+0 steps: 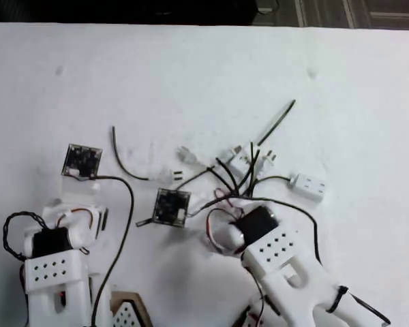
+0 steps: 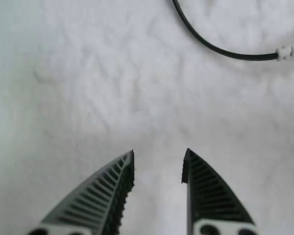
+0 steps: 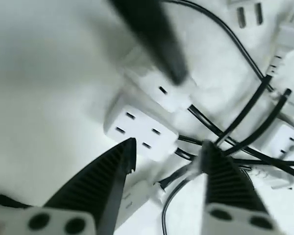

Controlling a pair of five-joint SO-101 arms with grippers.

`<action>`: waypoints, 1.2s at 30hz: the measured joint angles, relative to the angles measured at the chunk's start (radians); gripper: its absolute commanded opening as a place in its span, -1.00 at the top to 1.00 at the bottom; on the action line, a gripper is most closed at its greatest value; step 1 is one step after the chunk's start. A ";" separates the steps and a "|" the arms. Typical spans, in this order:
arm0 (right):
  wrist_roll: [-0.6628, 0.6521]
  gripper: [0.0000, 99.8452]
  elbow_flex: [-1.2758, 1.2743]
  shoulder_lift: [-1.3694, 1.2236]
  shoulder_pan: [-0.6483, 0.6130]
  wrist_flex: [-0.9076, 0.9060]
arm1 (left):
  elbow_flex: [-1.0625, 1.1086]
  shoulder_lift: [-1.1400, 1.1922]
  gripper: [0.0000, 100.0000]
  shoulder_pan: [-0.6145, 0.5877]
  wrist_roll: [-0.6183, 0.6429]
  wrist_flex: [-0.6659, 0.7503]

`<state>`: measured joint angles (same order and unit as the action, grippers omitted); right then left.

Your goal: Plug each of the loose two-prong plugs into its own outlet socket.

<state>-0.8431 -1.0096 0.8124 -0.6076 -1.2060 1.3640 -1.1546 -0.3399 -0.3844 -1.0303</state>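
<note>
Two-prong plug [image 1: 169, 176], tangled black cords [image 3: 245, 111], outlet socket [image 1: 308, 185]

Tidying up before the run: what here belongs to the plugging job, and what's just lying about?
Job: white two-prong plug on black cable; white plastic outlet block; open right pincer.
Part of the arms, not lying about: dark square board by the left arm; dark square board mid-table.

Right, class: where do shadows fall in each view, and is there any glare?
High view: even light on the table, faint shadows, no glare. Left wrist view: the table dims toward one side. Right wrist view: grey shadow lies beside the outlet socket.
</note>
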 measured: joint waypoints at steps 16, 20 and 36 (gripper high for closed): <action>0.044 0.33 -0.110 -0.017 -0.112 0.252 | 0.000 0.000 0.66 0.000 0.000 0.000; 0.060 0.33 -0.110 -0.144 -0.123 0.334 | 0.000 0.000 0.66 0.000 0.000 0.000; 0.061 0.74 0.032 -0.528 -0.129 0.370 | 0.000 0.000 0.66 0.000 0.000 0.000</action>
<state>-0.7818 -0.9774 0.2846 -0.7365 -0.8362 1.3640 -1.1546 -0.3399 -0.3844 -1.0303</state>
